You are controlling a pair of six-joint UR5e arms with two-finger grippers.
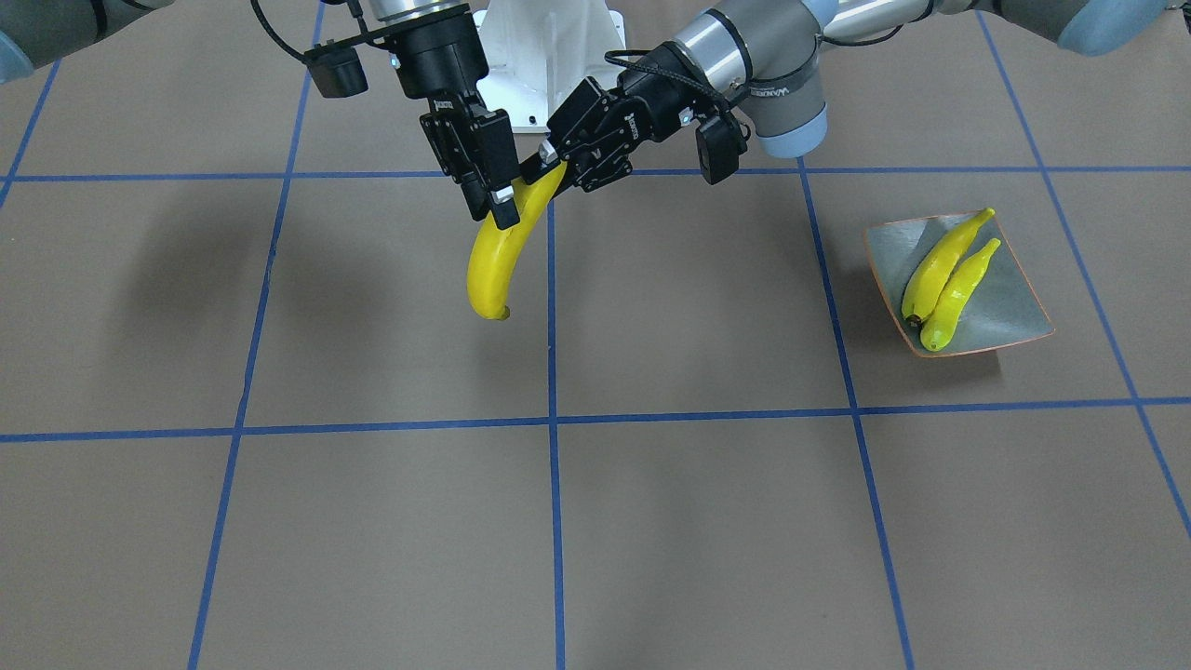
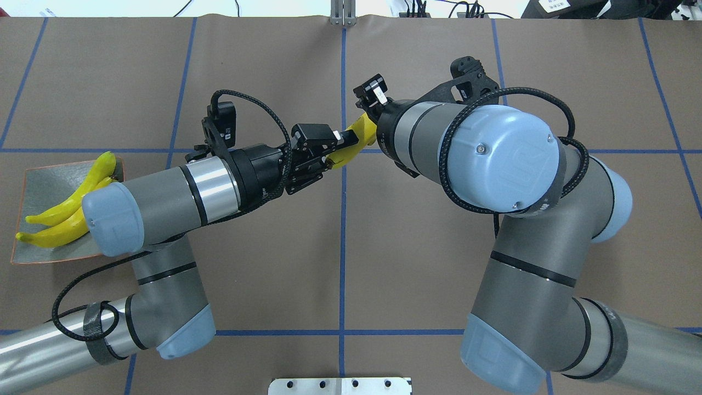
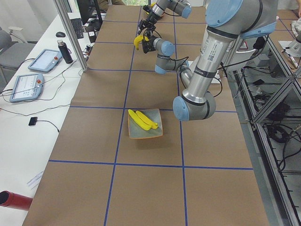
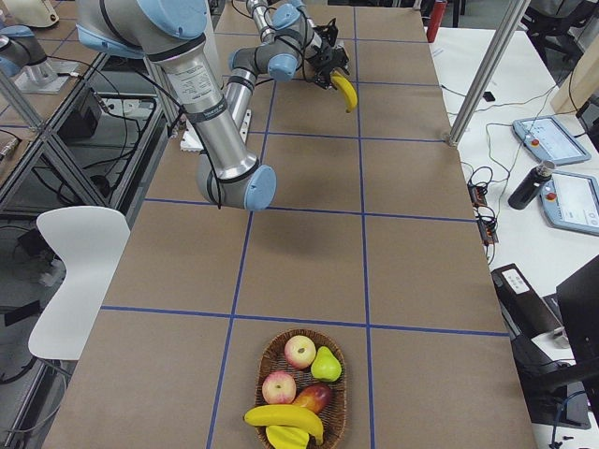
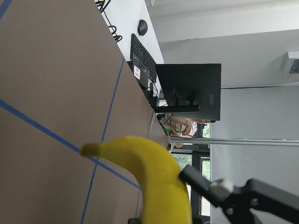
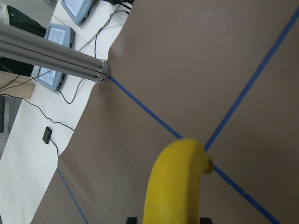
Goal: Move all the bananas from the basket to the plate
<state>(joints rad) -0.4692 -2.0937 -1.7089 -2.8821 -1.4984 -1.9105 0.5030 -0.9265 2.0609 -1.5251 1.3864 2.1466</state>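
- At the right gripper (image 1: pixel 498 200): jaws opening around the upper half of the held banana (image 1: pixel 493 265), its body hanging toward six o'clock, clear of the table (image 1: pixel 651 521).
- At the left gripper (image 1: pixel 551 166): jaws pinched on the same fruit's stem end, reaching in from two o'clock in the front-facing view; judged a mid-air handover.
- Outward, at four o'clock: plate (image 1: pixel 1019 298), already carrying two bananas (image 1: pixel 940 265) side by side.
- Far along the table: wicker basket (image 4: pixel 261 374), with one more banana (image 4: pixel 284 416) among apples (image 4: pixel 299 352) and a pear (image 4: pixel 325 365).
- Progress, as judged: half done, third underway, fourth untouched.
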